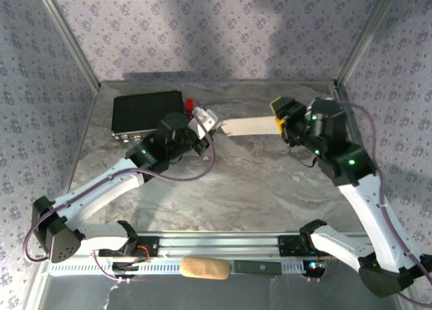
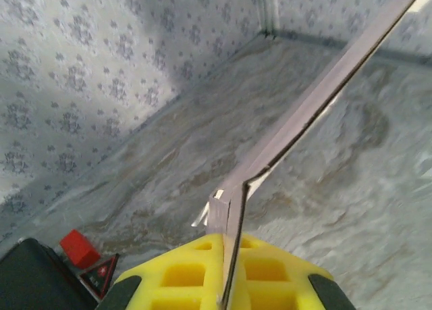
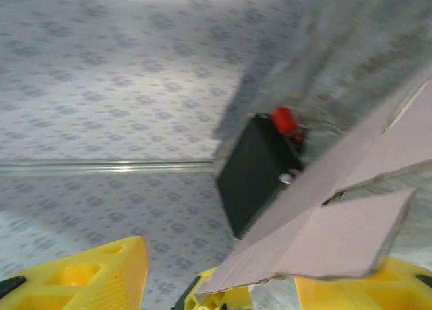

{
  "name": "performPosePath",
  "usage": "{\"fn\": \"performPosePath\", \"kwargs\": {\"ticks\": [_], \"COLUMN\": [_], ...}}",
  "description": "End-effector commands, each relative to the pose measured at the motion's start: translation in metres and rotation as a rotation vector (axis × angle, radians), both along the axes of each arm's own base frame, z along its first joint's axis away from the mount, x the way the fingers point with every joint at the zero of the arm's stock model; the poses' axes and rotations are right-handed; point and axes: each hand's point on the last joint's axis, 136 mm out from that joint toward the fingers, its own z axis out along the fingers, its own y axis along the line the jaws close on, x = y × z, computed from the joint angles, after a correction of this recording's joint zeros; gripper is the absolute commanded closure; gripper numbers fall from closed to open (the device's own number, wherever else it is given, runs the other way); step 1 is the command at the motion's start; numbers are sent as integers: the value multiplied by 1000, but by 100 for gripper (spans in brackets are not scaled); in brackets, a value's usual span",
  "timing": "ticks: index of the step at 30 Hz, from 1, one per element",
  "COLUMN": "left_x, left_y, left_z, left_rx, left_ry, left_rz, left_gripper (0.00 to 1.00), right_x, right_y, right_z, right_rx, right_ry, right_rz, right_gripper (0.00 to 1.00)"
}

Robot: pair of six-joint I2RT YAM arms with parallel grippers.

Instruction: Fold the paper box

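Note:
The paper box (image 1: 246,126) is a pale pink flat sheet held above the marbled table (image 1: 250,188), stretched between my two grippers at the back. My left gripper (image 1: 206,125) is shut on its left end. In the left wrist view the sheet (image 2: 304,114) runs edge-on away from the yellow fingers (image 2: 182,276), which are pressed on it at my left gripper (image 2: 229,249). My right gripper (image 1: 279,116) stands at the sheet's right end. In the right wrist view its yellow fingers (image 3: 101,276) stand wide apart at my right gripper (image 3: 229,273), and the box flaps (image 3: 351,229) lie across the right finger.
A black case (image 1: 147,114) lies at the back left with a small red piece (image 1: 190,105) beside it, close behind my left gripper. Patterned walls close in the back and both sides. A beige oblong object (image 1: 204,268) rests on the front rail.

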Motion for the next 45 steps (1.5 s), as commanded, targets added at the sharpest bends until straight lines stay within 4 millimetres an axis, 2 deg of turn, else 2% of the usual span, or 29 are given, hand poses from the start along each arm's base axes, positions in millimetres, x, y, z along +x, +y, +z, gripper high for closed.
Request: {"fn": "performPosePath", "kwargs": {"ticks": [1, 4, 6, 8, 15, 18, 20, 27, 29, 32, 41, 45], "left_x": [-30, -41, -44, -39, -29, -27, -26, -27, -29, -32, -34, -33], "left_y": [11, 14, 14, 17, 23, 21, 20, 19, 19, 19, 20, 19], "left_z": [3, -7, -18, -32, -62, -69, -71, -66, -63, -62, -62, -65], "left_rx": [-16, 14, 23, 29, 38, 50, 64, 110, 129, 140, 187, 199], "left_ry": [313, 505, 578, 629, 679, 683, 672, 584, 553, 537, 479, 466], "left_rz": [23, 49, 69, 123, 203, 205, 197, 145, 127, 114, 110, 109], "left_gripper": [100, 100, 100, 100, 100, 100, 100, 100, 100, 100, 100, 100], "right_x": [-19, -27, -26, -24, -20, -12, -3, 29, 37, 46, 55, 56], "right_y": [-15, -20, -19, -13, 28, 45, 61, 95, 103, 111, 110, 110], "right_z": [22, 39, 41, 39, -8, -37, -51, -69, -84, -99, -113, -127], "right_rx": [-116, -112, -90, -73, -72, -64, -34, -73, -97, -85, -75, -64], "right_ry": [-33, -61, -49, -38, 84, 171, 208, 289, 338, 383, 420, 447], "right_rz": [20, 14, 17, 36, 93, 78, 80, 116, 129, 153, 151, 163], "right_gripper": [36, 32, 30, 22, 22, 27, 30, 30, 31, 40, 55, 62]}}
